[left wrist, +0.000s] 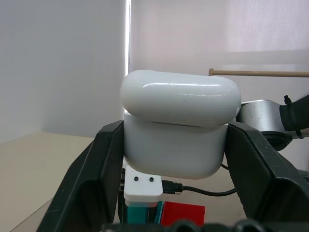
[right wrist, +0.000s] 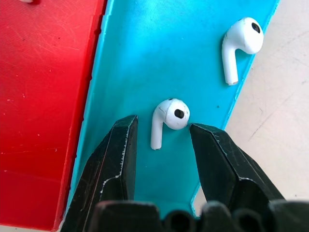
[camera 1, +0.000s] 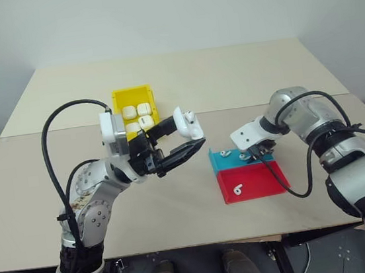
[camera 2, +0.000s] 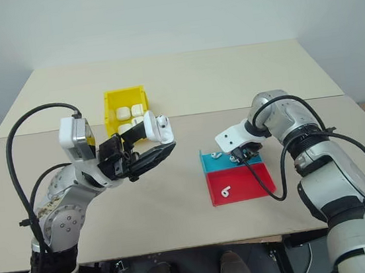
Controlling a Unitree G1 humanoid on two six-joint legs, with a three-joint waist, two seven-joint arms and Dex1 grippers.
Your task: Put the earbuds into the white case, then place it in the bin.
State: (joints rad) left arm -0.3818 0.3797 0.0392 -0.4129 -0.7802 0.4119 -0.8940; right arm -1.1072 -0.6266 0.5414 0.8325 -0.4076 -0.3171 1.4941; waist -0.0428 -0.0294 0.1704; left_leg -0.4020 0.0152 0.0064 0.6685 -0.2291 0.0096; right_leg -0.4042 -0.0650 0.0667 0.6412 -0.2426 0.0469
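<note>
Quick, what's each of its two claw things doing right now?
Left end effector: shut on the white case, held up above the table.
Right end effector: open, fingers either side of an earbud lying in the blue tray.

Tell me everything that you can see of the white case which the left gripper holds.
The white case is small, rounded and glossy, and looks like smooth plastic. It has a body and a hinged lid. The head views show the lid swung open; in the left wrist view it looks almost down on the body. The left gripper is shut on it, one black finger on each side of the body, and holds it in the air above the table, near the yellow bin. A white earbud sits in it.
</note>
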